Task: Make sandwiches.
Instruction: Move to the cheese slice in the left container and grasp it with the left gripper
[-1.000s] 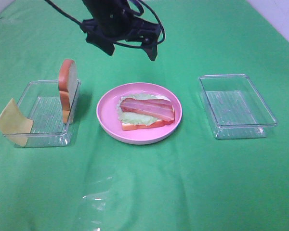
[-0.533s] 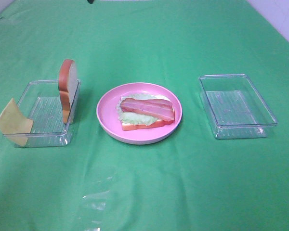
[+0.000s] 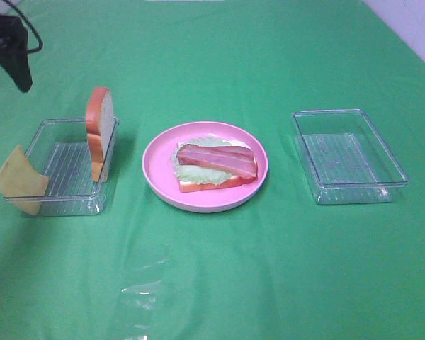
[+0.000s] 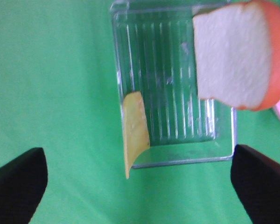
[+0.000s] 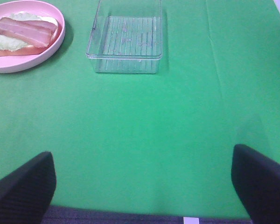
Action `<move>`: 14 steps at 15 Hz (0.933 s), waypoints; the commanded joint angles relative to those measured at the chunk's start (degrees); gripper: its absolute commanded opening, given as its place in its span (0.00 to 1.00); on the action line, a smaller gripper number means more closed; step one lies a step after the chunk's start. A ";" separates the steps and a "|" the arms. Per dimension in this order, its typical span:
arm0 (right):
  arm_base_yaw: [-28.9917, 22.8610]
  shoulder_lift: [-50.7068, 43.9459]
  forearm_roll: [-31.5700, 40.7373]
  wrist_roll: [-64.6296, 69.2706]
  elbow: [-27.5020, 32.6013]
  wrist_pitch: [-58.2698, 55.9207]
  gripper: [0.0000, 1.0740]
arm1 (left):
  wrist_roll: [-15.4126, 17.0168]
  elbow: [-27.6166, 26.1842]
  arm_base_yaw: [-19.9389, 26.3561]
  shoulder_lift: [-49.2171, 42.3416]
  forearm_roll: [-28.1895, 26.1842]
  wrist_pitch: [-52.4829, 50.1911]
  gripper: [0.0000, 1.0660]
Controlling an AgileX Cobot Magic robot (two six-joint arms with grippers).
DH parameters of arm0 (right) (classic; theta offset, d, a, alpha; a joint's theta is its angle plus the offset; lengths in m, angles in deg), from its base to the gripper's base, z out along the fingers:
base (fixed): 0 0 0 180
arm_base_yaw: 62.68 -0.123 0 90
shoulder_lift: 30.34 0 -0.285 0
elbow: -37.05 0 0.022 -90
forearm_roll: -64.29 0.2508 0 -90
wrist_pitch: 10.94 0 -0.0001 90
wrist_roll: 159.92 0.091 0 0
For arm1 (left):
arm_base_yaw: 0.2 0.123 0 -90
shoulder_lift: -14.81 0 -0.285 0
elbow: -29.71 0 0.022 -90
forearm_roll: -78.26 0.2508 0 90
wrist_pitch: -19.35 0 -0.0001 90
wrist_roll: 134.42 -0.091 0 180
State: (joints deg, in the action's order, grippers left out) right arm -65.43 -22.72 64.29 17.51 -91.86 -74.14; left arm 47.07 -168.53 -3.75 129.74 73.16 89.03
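left claw point(image 4: 139, 186) is spread wide and holds nothing; its two black fingertips point(image 4: 16, 186) stand at the two sides of the wrist view, with the left tray seen between them. in the high view this claw hangs at the far left corner of the scene, beyond the left tray. right claw point(image 5: 142, 186) is also spread wide and holds nothing. it does not show in the high view, and its own view looks over the cloth toward the right tray and the plate.

the half-made sandwich point(image 3: 214, 166) lies in the middle of the scene on a round pink plate point(image 3: 156, 166). a white bread slice with orange-brown crust point(image 3: 209, 185) is at the bottom, pale green lettuce point(image 3: 195, 173) is on it, and reddish-pink bacon strips point(image 3: 219, 159) lie on top, running from left to right. the stack sits a little toward the right side of the plate.

left of the plate is a clear plastic tray with ribbed floor point(image 3: 64, 166). a second white bread slice with orange-brown crust point(image 3: 99, 131) stands upright on its edge at the right wall of this tray and rises above the rim. a pale yellow cheese square point(image 3: 18, 180) leans at the near left corner of the same tray, partly over the wall. right of the plate, well apart from it, is another clear plastic tray point(image 3: 340, 159). all of this rests on a green cloth point(image 3: 269, 269).
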 commanded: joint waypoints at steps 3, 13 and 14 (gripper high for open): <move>0.00 -1.95 0.00 -0.11 0.23 0.40 0.92 | -1.49 12.03 1.89 -0.29 -3.78 -8.08 0.95; 0.00 -1.95 0.00 0.00 0.23 0.40 0.92 | -2.35 18.85 1.89 6.19 -4.35 -18.39 0.92; 0.00 -1.95 0.00 0.00 0.23 0.40 0.92 | -2.41 18.85 1.89 6.36 -4.35 -19.37 0.91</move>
State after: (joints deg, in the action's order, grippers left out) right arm -65.43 -22.72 64.29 17.51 -91.86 -74.14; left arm 44.78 -149.85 -2.03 135.87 69.21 70.35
